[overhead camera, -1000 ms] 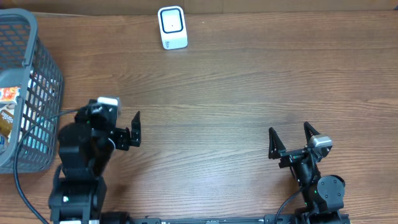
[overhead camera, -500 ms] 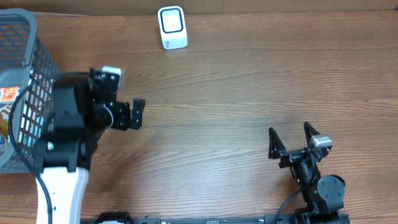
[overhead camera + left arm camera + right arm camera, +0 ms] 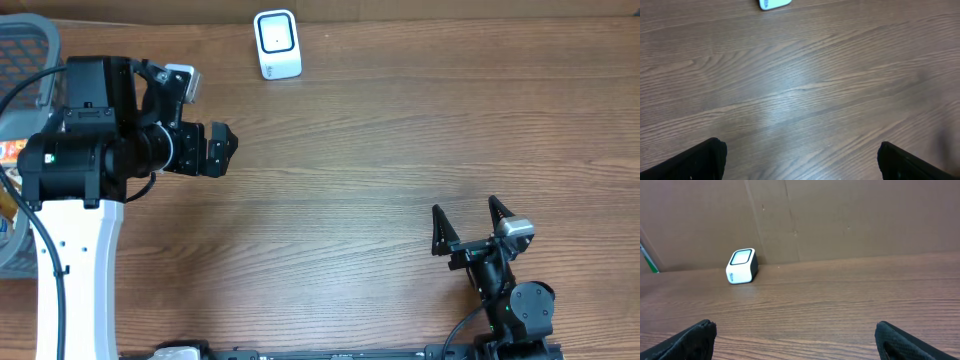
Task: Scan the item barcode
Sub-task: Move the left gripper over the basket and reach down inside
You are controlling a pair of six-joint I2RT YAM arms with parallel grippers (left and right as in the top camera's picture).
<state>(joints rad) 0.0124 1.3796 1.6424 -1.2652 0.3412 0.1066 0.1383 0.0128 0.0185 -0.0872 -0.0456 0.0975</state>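
Note:
The white barcode scanner (image 3: 277, 44) stands at the back edge of the wooden table (image 3: 380, 150); it also shows in the left wrist view (image 3: 774, 4) and the right wrist view (image 3: 741, 266). Packaged items (image 3: 10, 150) lie in the grey wire basket (image 3: 30, 40) at the far left, mostly hidden under my left arm. My left gripper (image 3: 222, 150) hangs open and empty above bare wood, right of the basket and short of the scanner. Bare table lies between its fingers (image 3: 700, 160). My right gripper (image 3: 467, 225) rests open and empty near the front right.
A brown cardboard wall (image 3: 840, 220) closes off the back of the table behind the scanner. The left arm's black cable (image 3: 40, 250) runs down beside the basket. A green object (image 3: 650, 262) shows at the left edge of the right wrist view.
My left arm has risen and swung toward the back of the table, carrying its open gripper away from the front edge and nearer the scanner. The right arm has not moved.

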